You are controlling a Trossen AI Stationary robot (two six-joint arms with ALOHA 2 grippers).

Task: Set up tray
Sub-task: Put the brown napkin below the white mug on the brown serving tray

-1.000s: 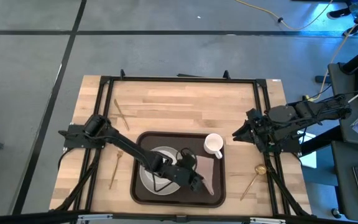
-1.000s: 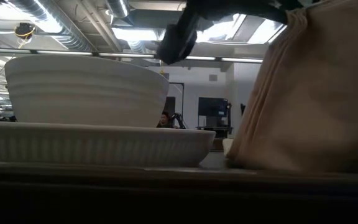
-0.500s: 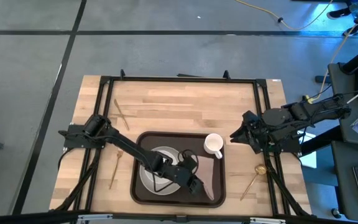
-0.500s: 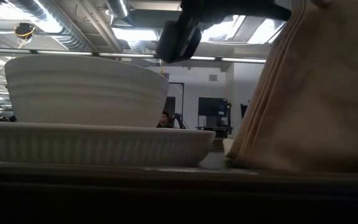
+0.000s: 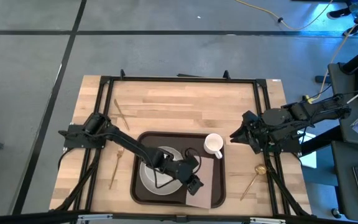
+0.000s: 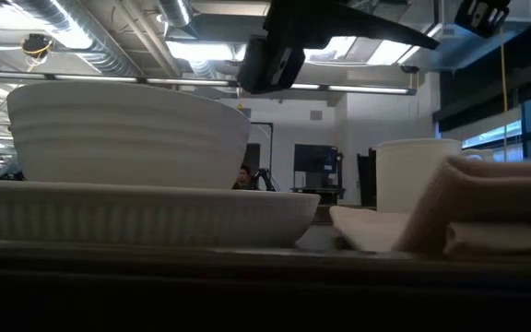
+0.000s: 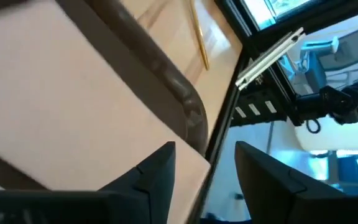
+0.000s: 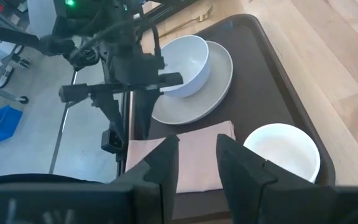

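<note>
Near the front edge of the light wooden table lies the large dark brown rectangular tray with rounded corners and a raised rim, and the left gripper hangs right over it, above the inner edge of the flat pinkish-tan cloth napkin that fills the tray's right part. Its two dark fingers stand apart with nothing between them (the wrist view shows only napkin, tray rim, table, black frame and floor past their tips), so the tray sits directly beneath the jaws, not in them. On the tray's left part a white ribbed bowl rests on a round white plate, and a white mug stands at the far right corner, just beyond the napkin. From table height the napkin lies folded and low beside the mug. The right gripper waits well off the tray's right side, above bare table; its fingers show a narrow gap and grip nothing. A gold fork lies left of the tray, another gold utensil to its right
</note>
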